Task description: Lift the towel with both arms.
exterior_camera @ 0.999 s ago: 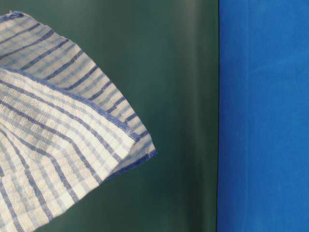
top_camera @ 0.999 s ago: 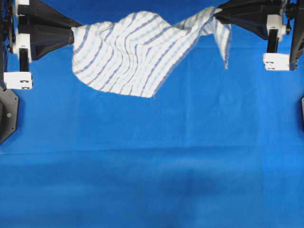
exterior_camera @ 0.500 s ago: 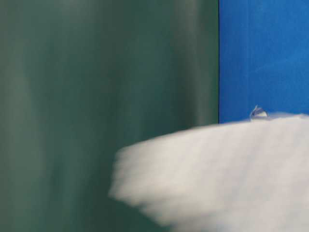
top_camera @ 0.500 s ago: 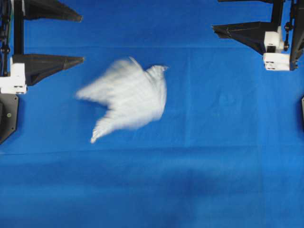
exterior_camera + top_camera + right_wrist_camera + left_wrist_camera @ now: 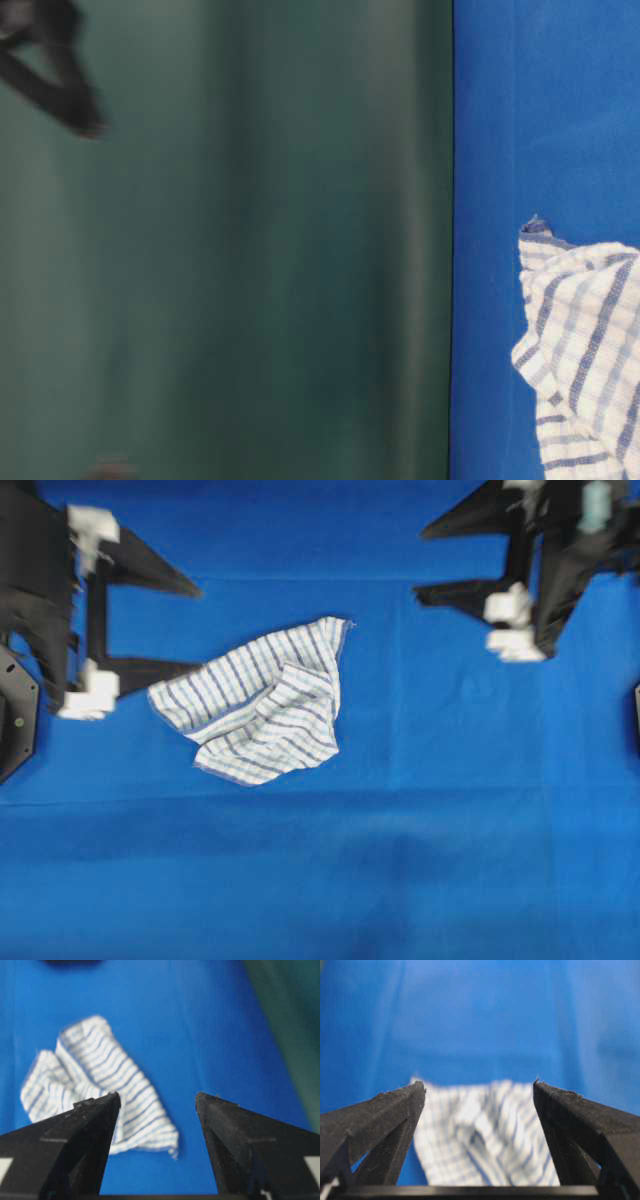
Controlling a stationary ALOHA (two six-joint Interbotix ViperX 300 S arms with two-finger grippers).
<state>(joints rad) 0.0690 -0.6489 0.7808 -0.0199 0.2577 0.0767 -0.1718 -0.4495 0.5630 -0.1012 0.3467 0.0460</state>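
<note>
The small white towel with thin blue and grey stripes [image 5: 262, 704] lies crumpled and partly folded over itself on the plain blue table cover [image 5: 400, 860], left of centre in the overhead view, held by neither arm. At the left edge of that view the black left gripper [image 5: 195, 625] has its long pointed fingers spread wide, the lower tip just beside the towel's left corner. The black right gripper [image 5: 420, 562], upper right, is likewise spread and well apart from the cloth.
</note>
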